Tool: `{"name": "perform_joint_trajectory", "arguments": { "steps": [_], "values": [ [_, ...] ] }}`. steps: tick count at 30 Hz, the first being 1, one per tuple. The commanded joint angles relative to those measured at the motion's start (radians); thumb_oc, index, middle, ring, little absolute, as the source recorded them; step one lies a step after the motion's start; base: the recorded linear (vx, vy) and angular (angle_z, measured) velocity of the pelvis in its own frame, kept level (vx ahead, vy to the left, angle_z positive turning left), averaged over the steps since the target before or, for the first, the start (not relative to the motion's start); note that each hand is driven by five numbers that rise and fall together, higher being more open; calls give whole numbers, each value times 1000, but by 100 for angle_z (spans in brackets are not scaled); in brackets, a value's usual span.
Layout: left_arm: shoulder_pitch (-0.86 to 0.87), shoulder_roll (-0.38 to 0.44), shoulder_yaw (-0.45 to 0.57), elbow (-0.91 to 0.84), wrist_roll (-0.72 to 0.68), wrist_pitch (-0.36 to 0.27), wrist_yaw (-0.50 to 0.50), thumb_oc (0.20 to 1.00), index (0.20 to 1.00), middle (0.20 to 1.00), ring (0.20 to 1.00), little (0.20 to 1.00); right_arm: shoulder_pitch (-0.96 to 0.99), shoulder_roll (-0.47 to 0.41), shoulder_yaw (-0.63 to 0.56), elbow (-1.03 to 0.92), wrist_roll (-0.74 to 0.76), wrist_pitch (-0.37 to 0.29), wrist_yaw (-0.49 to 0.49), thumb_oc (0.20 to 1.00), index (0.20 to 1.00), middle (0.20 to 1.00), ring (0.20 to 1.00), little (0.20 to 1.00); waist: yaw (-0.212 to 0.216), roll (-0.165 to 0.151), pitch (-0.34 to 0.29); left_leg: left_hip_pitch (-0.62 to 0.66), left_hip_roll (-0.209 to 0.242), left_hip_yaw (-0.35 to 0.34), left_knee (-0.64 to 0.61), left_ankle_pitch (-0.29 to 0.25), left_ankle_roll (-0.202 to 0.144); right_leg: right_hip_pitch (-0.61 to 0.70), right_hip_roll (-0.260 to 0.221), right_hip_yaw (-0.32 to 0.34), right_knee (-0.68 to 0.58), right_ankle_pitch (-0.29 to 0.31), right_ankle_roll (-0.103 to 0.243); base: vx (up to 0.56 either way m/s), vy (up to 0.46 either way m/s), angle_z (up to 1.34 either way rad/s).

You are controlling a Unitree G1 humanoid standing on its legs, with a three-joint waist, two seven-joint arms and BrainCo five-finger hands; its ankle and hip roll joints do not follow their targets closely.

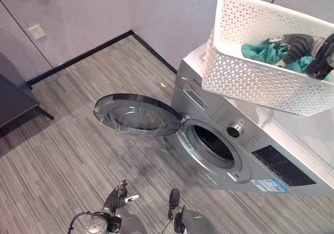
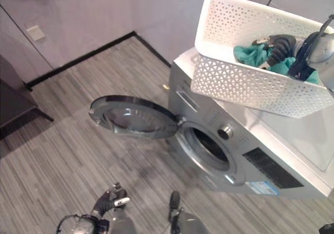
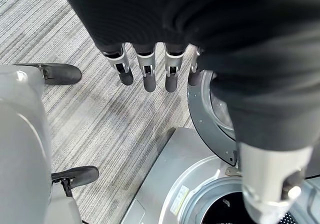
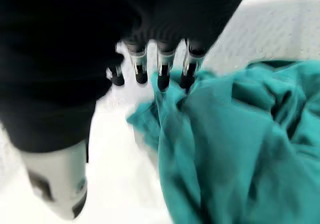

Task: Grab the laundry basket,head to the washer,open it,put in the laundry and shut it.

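- The washer (image 1: 250, 155) stands below the right hand (image 2: 279, 45), with its round drum opening (image 1: 211, 142) on the front face, down and to the robot's left of that hand. The left hand (image 3: 145, 69) hangs low by the washer's front, far closer to the opening than to the laundry.
- The washer door (image 1: 136, 116) is swung fully out to the left over the striped floor (image 1: 68, 140), standing upright on its hinge. It leaves the mouth of the drum unblocked, but its rim juts into the room on that side.
- The laundry basket (image 1: 245, 72), white and perforated, sits tilted on top of the washer, its long axis running along the machine's top. Its near wall stands between the right hand and the drum, so the cloth would have to be lifted over that rim before going down.
- The teal laundry (image 4: 235, 149) lies bunched in the basket, right at the right hand's fingertips (image 4: 162, 81) and spreading away from them toward the basket's far end. The right hand is plainly the nearer one.
- The right hand's fingers point down, fairly straight, touching the edge of the cloth; I see no fold closed in them yet, so it looks unclenched and holding nothing.
- The left hand's fingers are likewise straight and relaxed, empty, above the floor.
- My read: the next step is closing on the cloth, and a shallow pinch may drop it.
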Motion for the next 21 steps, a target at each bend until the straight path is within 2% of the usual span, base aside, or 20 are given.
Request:
{"name": "perform_joint_trajectory", "arguments": {
  "steps": [1,5,6,12,17,21],
  "values": [
    [-36,52,0,-88,-23,-28,-25,1000,1000,1000,1000,1000,8,-103,45,-33,-64,13,41,1000,1000,1000,1000,1000,12,-50,40,197,14,-52,4,300,32,-2,-55,111,141,-154,77,-19,-3,5],
    [-32,56,17,-100,-62,-27,-29,1000,1000,1000,1000,1000,29,-135,114,-36,-160,22,94,1000,1000,1000,1000,1000,21,-53,52,181,10,-59,4,304,29,-13,-57,109,143,-153,77,-12,5,4],
    [-32,72,25,-108,-70,-25,-31,1000,1000,1000,1000,1000,54,-152,114,-22,-219,22,112,1000,1000,1000,1000,1000,27,-64,59,175,6,-64,4,309,28,-16,-58,106,140,-151,78,0,0,0],
    [-27,73,37,-113,-116,-21,-33,1000,1000,1000,1000,1000,60,-177,114,79,-292,17,105,1000,1000,1000,1000,1000,31,-63,64,168,1,-69,4,316,24,-21,-59,109,137,-146,79,-5,5,5],
    [-22,60,42,-124,-152,-14,-39,1000,1000,1000,1000,1000,40,-171,114,223,-355,21,93,1000,1000,1000,1000,1000,31,-41,63,162,-3,-76,6,320,20,-31,-58,112,132,-141,82,-1,3,1],
    [-19,48,37,-136,-156,-13,-44,1000,1000,1000,1000,1000,43,-166,109,202,-340,19,101,1000,1000,1000,1000,1000,30,-26,65,157,-5,-79,6,320,20,-37,-59,115,129,-139,84,-14,4,-4]
  ]
}}
